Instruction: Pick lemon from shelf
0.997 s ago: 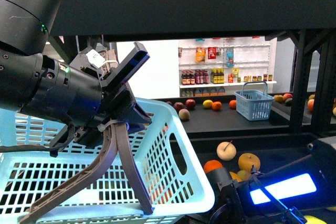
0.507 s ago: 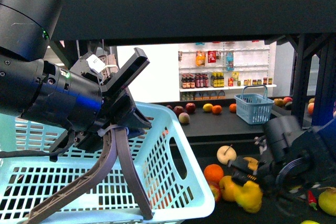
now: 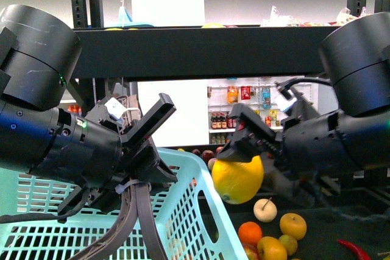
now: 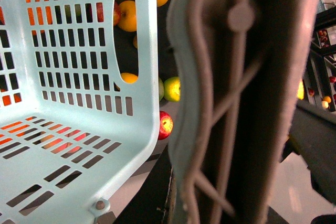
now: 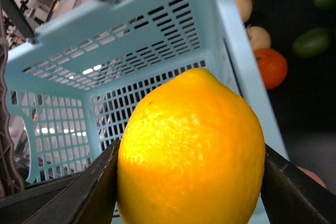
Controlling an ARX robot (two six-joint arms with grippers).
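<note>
My right gripper is shut on the bright yellow lemon and holds it in the air, just right of the pale blue basket and above the fruit on the black shelf. In the right wrist view the lemon fills the space between the two black fingers, with the basket behind it. My left gripper is shut on the grey-brown basket handle. The handle fills the left wrist view beside the basket wall.
On the shelf tier below the lemon lie a pale apple, an orange, yellow-orange fruits and a red chilli. The thick black upper tier runs overhead. White wall shelves with bottles stand far behind.
My right arm has risen from low among the fruit on the shelf, carrying the lemon up beside the basket rim. The view has tilted upward. The left gripper keeps its hold on the handle.
</note>
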